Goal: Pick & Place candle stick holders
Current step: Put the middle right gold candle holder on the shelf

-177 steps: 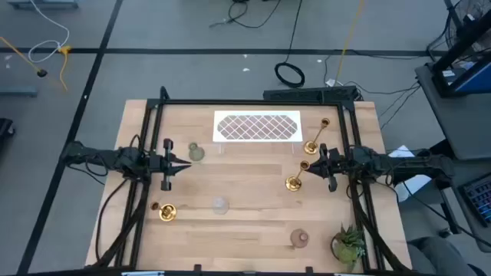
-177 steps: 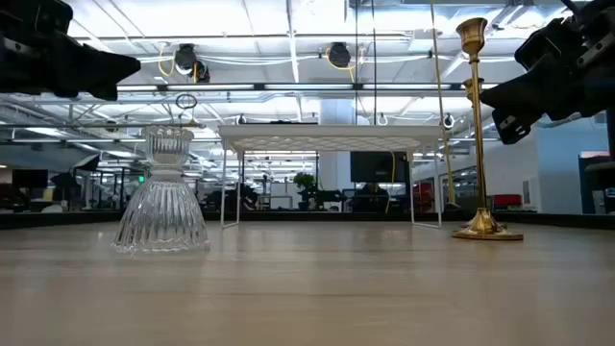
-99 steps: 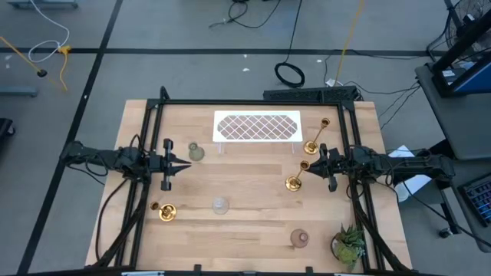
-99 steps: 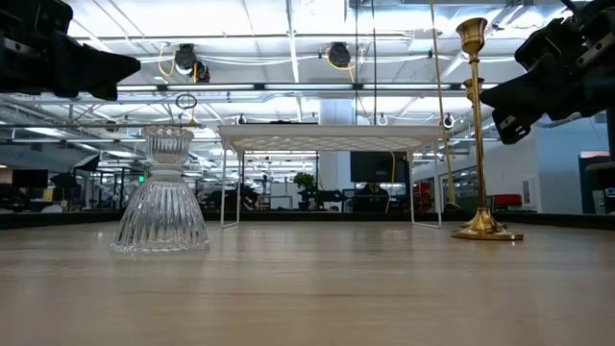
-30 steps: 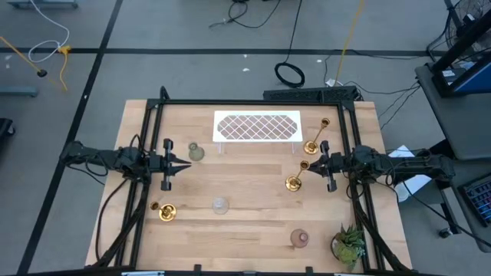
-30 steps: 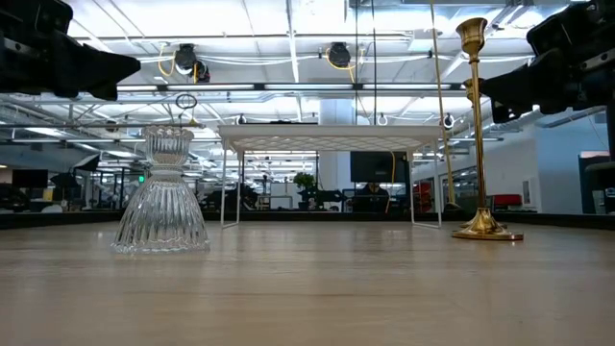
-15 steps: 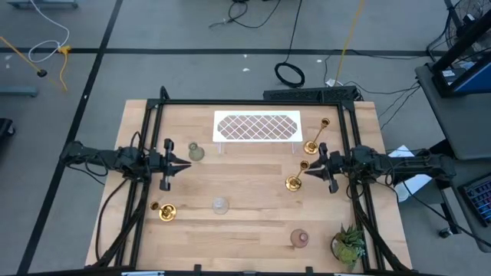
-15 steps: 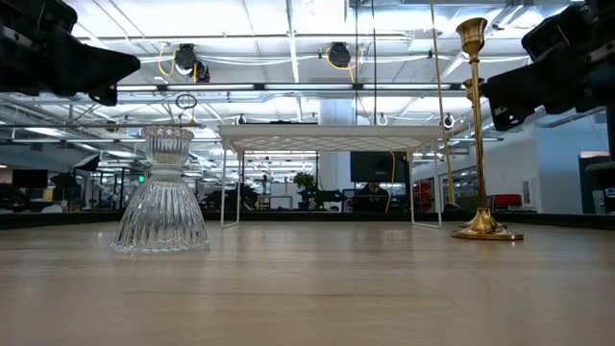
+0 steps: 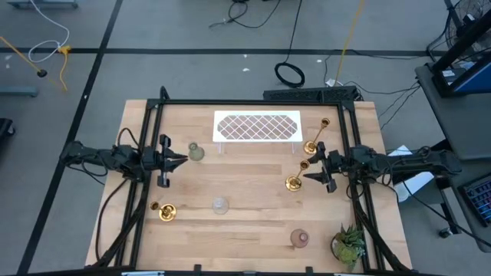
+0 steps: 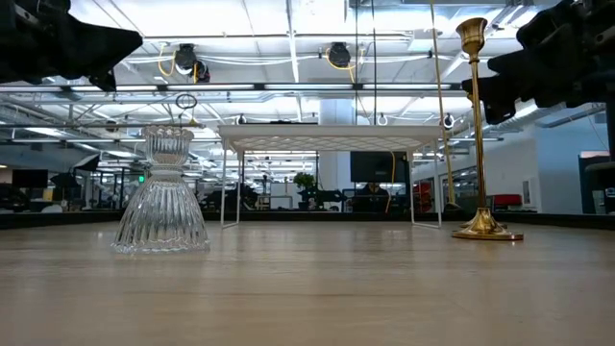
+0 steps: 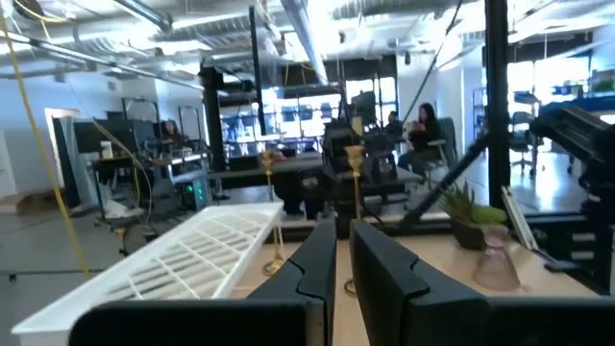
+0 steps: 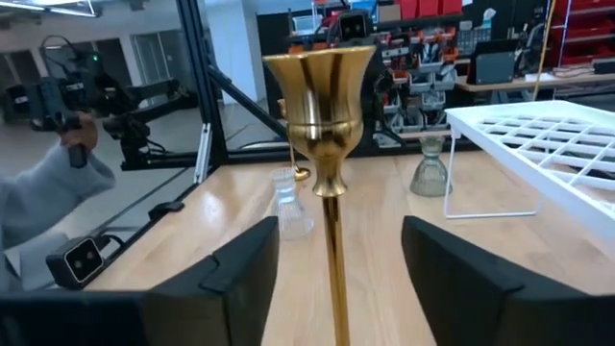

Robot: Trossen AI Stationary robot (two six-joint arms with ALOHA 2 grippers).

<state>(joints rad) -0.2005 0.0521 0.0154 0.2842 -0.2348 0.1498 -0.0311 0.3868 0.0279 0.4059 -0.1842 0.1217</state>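
Two tall gold holders stand on their round bases at the table's right: one (image 9: 316,136) beside the white tray, one (image 9: 296,176) nearer. My right gripper (image 9: 308,166) is open, its fingers on either side of the nearer holder's stem (image 12: 333,240) below the cup, apart from it. My left gripper (image 9: 182,159) is shut and empty, above the table beside the greenish glass holder (image 9: 196,152). The short gold holder (image 9: 166,211), the clear glass one (image 9: 220,204) and the pinkish one (image 9: 299,238) stand nearer the front.
The white lattice tray (image 9: 257,126) stands on thin legs at the far middle. A small potted plant (image 9: 349,245) is at the near right corner. A person's sleeve (image 12: 38,207) shows beyond the table's front side. Bare wood lies in the table's middle.
My right gripper has opened at the nearer tall gold holder. My left gripper has risen a little. No holder has moved.
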